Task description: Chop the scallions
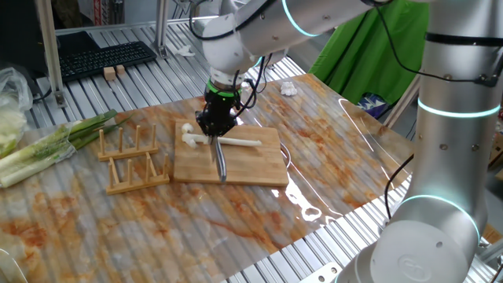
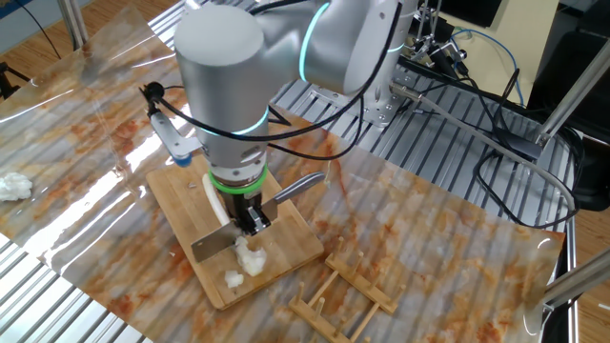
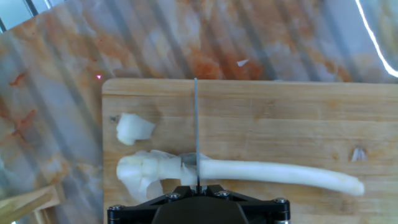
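Note:
A wooden board [image 1: 251, 165] [image 2: 291, 238] [image 3: 280, 112] lies mid-table. On it rests the scallion, a pale white stalk [image 1: 242, 143] [image 3: 273, 173] [image 2: 215, 195] running along the board. A cut piece [image 3: 134, 129] [image 1: 187, 128] [image 2: 233, 280] lies loose by the stalk's ragged end [image 3: 142, 169] [image 2: 251, 257]. My gripper [image 1: 214, 126] [image 2: 253, 221] [image 3: 198, 186] is shut on a slim grey knife. Its blade [image 1: 221, 161] [image 2: 217, 246] [image 3: 196, 124] stands edge-down across the stalk, close to the ragged end. The jaws press together on the blade's spine in the hand view.
A wooden slotted rack [image 1: 130, 161] [image 2: 348, 295] stands beside the board. Thick green-and-white leafy stalks [image 1: 47, 145] lie at the left. A keyboard [image 1: 102, 56] sits at the back. White crumpled wads [image 1: 288, 89] [image 2: 11, 186] lie on the table. Green cloth [image 1: 369, 55] hangs at the right.

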Tool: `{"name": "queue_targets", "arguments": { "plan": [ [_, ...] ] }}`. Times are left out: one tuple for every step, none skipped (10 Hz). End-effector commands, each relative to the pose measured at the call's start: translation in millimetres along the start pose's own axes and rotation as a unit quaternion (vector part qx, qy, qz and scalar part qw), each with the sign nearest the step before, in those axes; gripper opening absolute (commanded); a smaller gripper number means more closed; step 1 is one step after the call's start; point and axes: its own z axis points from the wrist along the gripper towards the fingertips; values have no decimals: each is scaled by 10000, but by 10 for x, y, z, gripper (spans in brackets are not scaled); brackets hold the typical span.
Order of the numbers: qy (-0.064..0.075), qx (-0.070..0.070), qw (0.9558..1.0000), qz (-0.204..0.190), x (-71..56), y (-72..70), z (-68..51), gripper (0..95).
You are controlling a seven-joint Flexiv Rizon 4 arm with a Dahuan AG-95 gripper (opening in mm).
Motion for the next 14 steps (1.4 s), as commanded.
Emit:
{"name": "queue_targets", "arguments": {
  "plan": [
    [97, 7, 10000, -12, 14, -28, -123, 0],
    [117, 17, 9999, -16, 15, -34, -145, 0],
    [193, 90, 9998, -56, 15, -80, -269, 0],
    [209, 82, 9997, -74, 19, -127, -319, 0],
    [207, 95, 9997, -92, 26, -163, -343, 0],
    [218, 97, 9997, -90, 25, -175, -369, 0],
    [205, 92, 9997, -77, 20, -191, -375, 0],
    [182, 65, 9998, -71, 14, -202, -350, 0],
    [125, 10, 9999, -73, -2, -209, -223, 0],
    [80, -85, 9999, -46, -9, -211, -73, 0],
    [14, -153, 9999, -49, -12, -219, 57, 0],
    [-86, -322, 9994, -34, -6, -231, 234, 0],
    [-201, -395, 9990, -33, 1, -243, 365, 0],
    [-151, -380, 9992, -16, 10, -229, 367, 0]
  ]
}}
